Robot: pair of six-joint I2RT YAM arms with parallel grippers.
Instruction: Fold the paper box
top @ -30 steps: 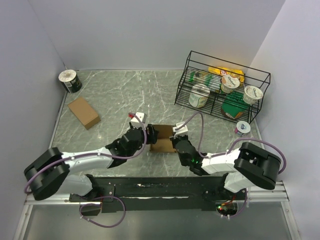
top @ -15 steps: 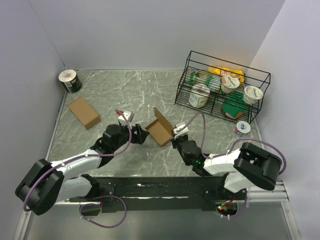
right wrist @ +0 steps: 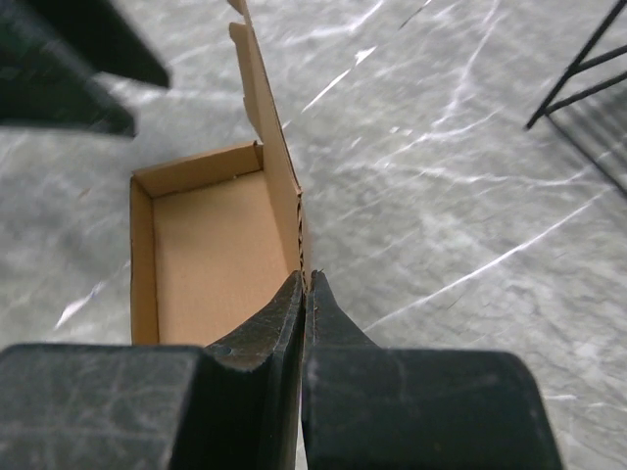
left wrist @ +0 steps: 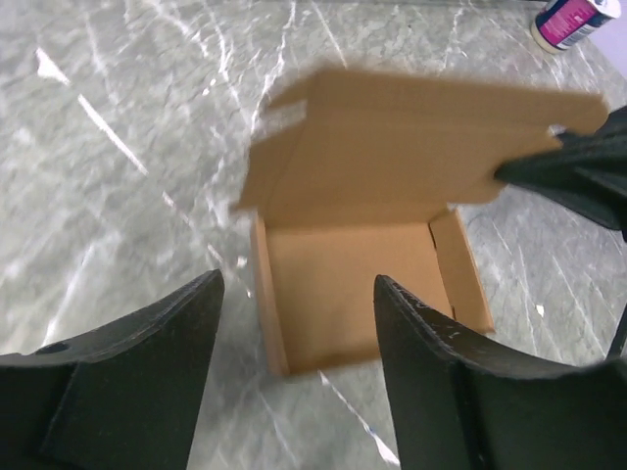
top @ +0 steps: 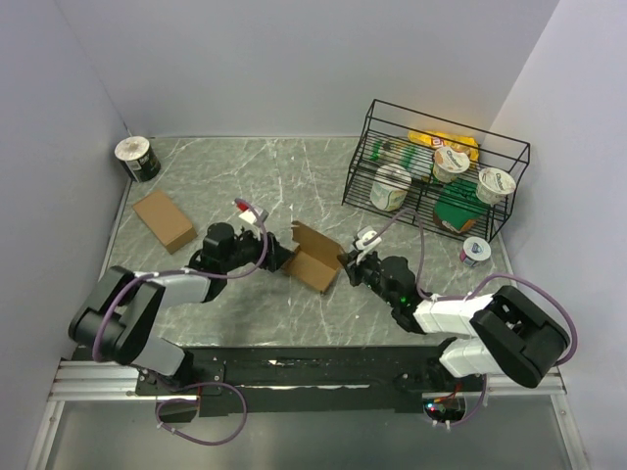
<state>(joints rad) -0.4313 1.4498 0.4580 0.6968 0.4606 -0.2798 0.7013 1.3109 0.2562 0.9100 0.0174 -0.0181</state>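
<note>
Right claw (right wrist: 304,286) still pinching box (top: 315,264); left claw (left wrist: 297,286) withdrawn

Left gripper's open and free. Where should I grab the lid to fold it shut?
Take the lid by its free upper edge, near the corner farthest from the right gripper, which pinches the other end. Come from the left gripper's own side, fingers straddling the thin sheet: it stands raised over the open box, so that edge is likely clear.

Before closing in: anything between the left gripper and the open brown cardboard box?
Only bare grey marble tabletop separates left gripper and box; left wrist view shows it.
</note>
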